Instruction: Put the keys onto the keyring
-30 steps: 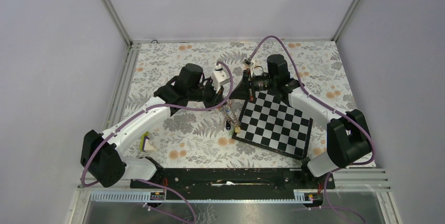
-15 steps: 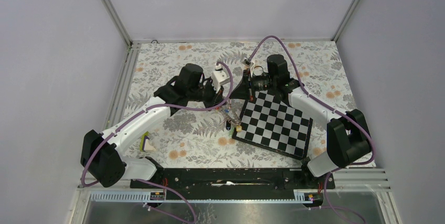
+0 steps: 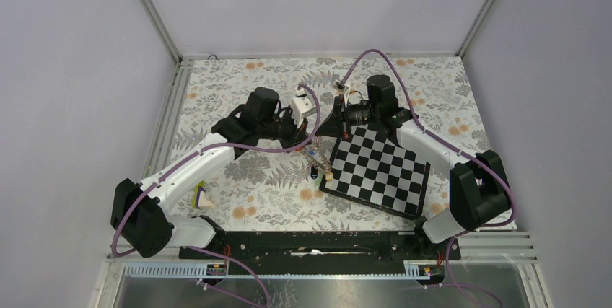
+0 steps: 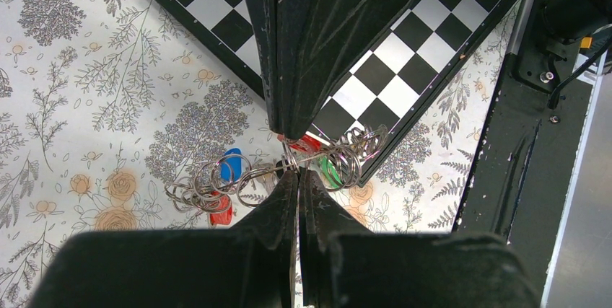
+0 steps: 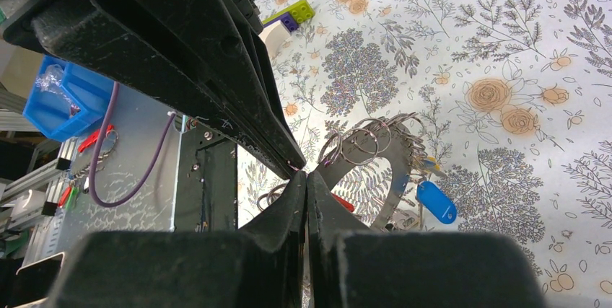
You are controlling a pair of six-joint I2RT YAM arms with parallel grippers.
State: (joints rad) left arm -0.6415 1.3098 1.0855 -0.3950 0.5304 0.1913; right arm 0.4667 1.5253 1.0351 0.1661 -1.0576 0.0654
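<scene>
reaching inward, left gripper (image 4: 294,171) and right gripper (image 5: 304,173) both pinch the keyring (image 5: 394,169), keys (image 4: 231,165) dangling.

Barely anything shifts: at the centre of the top view, the keys (image 3: 317,164) hanging by the chessboard's (image 3: 382,171) left corner swing a hair rightward.

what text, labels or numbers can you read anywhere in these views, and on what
No readable text in any view.
Blue plastic key tag: the face that shows is blank.
Black and white chessboard: no letters or numbers visible along its border.
</scene>
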